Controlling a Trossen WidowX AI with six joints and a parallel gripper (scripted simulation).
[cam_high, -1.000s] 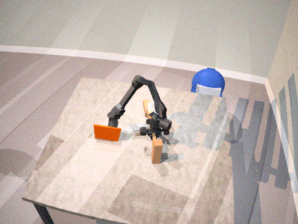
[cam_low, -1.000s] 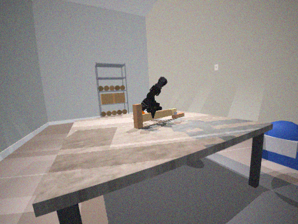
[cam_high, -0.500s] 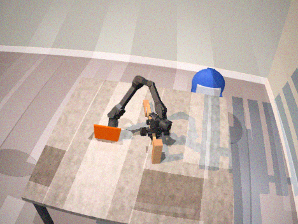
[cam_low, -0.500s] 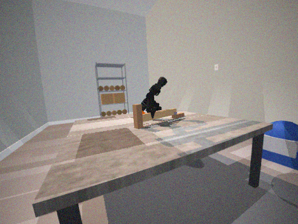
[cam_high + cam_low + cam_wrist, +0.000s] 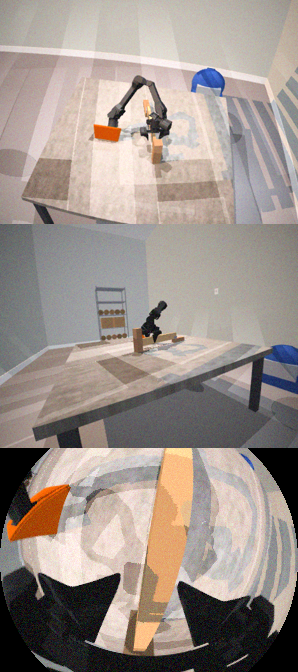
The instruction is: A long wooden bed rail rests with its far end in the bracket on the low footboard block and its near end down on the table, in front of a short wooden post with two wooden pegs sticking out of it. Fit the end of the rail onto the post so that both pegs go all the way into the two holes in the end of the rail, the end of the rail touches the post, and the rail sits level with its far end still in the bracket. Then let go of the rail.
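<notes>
The long light wooden rail (image 5: 149, 110) (image 5: 166, 336) (image 5: 171, 523) runs from the low footboard block (image 5: 146, 104) (image 5: 178, 340) to the upright wooden post (image 5: 156, 154) (image 5: 137, 341). In the exterior view its near end is above the table and shows no clear gap to the post. The rail looks about level, with its far end at the block. The pegs and holes are not visible, and the bracket is too small to make out. My gripper (image 5: 154, 132) (image 5: 149, 581) is open around the rail near the post end, with space on both sides of the rail in the wrist view.
An upright orange panel (image 5: 107, 133) (image 5: 46, 515) stands on the table (image 5: 111, 188) (image 5: 79, 386) beside the arm's base. The arm arches over the table to the rail. The tall post rises above the rail's near end.
</notes>
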